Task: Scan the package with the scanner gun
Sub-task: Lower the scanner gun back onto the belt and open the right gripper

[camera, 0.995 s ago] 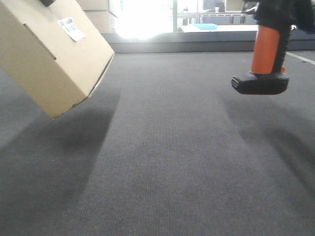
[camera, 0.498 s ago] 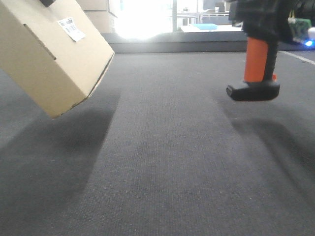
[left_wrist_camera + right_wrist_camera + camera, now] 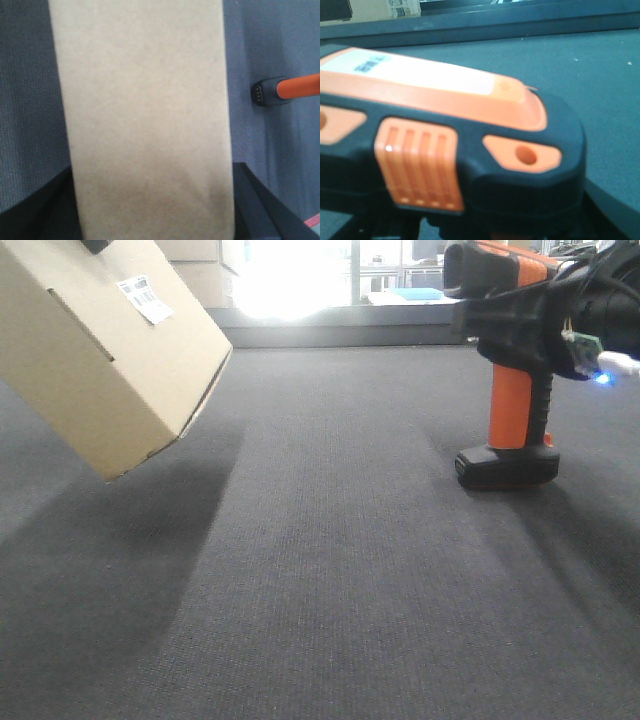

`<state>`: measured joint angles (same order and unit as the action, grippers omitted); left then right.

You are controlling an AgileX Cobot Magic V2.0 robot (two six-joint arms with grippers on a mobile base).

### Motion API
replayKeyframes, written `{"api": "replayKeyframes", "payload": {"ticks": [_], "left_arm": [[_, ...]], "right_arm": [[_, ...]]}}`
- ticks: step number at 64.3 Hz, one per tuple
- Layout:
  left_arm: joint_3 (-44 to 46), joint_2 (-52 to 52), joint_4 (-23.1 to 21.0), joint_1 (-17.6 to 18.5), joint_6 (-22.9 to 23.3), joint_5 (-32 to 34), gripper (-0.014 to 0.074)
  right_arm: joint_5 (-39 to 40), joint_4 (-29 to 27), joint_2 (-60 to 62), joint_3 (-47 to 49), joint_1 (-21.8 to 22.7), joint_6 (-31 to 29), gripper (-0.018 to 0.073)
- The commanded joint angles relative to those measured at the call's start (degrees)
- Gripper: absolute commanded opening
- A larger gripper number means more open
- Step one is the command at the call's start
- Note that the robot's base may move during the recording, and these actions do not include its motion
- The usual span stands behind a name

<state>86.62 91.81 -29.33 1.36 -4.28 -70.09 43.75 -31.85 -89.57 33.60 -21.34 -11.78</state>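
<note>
While the left fingers (image 3: pixel 252 200) pinch the package (image 3: pixel 100 360) aloft, tilted, label (image 3: pixel 145 298) upward, the right fingers (image 3: pixel 565 310) apparently clamp the scanner gun (image 3: pixel 520 405) well apart, so scanning is judged outstanding.

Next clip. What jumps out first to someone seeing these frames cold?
A tan package hangs tilted off the carpet at upper left of the front view, white barcode label facing up. At right is the orange-handled scanner gun, upright, whose head fills the right wrist view.
</note>
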Motion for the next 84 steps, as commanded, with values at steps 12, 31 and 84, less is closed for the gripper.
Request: {"api": "replayKeyframes", "payload": {"ticks": [12, 31, 84], "left_arm": [[0.4, -0.8, -1.0, -0.1, 0.0, 0.1, -0.0111], [0.4, -0.8, -1.0, -0.1, 0.0, 0.1, -0.0111], [0.4, -0.8, -1.2, -0.1, 0.0, 0.1, -0.0111]], "right_arm": [[4.5, 0.7, 0.3, 0.8, 0.2, 0.3, 0.0039], [4.4, 0.7, 0.3, 0.8, 0.2, 0.3, 0.0508], [-8.8, 0.6, 3.7, -0.1, 0.2, -0.7, 0.0508]]}}
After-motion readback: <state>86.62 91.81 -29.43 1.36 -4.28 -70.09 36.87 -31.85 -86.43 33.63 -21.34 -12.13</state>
